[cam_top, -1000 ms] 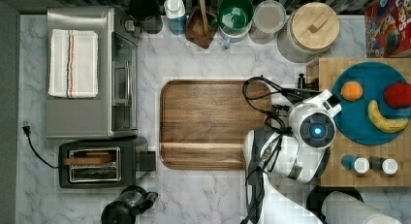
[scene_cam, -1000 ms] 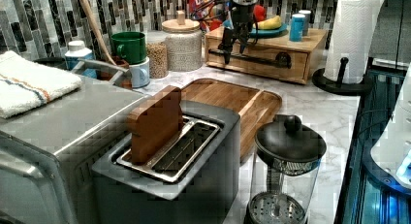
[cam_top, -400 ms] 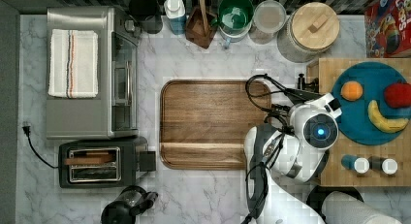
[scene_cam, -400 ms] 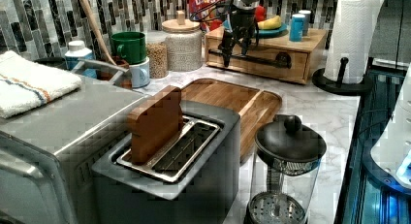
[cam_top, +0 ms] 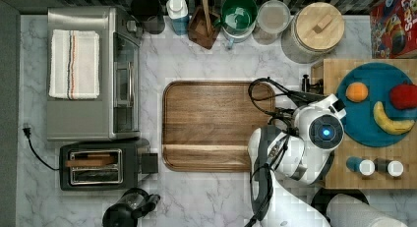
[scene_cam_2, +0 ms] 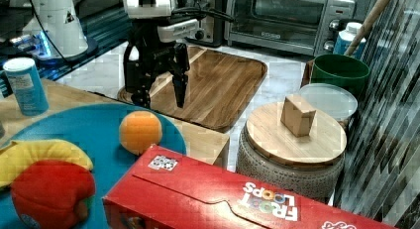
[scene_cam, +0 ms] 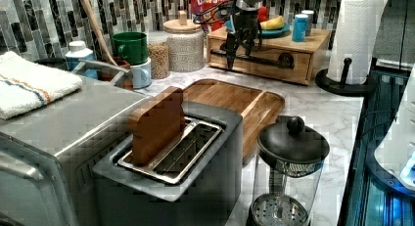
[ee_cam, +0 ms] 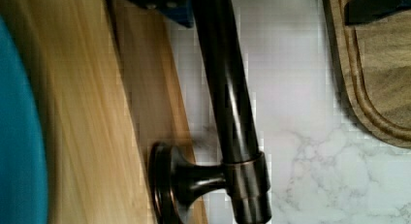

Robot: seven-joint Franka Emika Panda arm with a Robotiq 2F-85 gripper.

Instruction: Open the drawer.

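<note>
The hand [scene_cam: 238,52] straddles the handle [ee_cam: 228,103] of the shut drawer [scene_cam: 266,57].

Where we find things on the counter

In the top view, the wooden tray [cam_top: 214,125] lies between the toaster oven [cam_top: 88,72] (toaster [cam_top: 101,163] just below it) and the drawer [scene_cam: 264,57] box.

Bare marble strip [ee_cam: 300,88] between drawer handle [ee_cam: 228,88] and wooden tray [ee_cam: 378,88] (gripper [scene_cam: 239,47] straddling handle)
</note>
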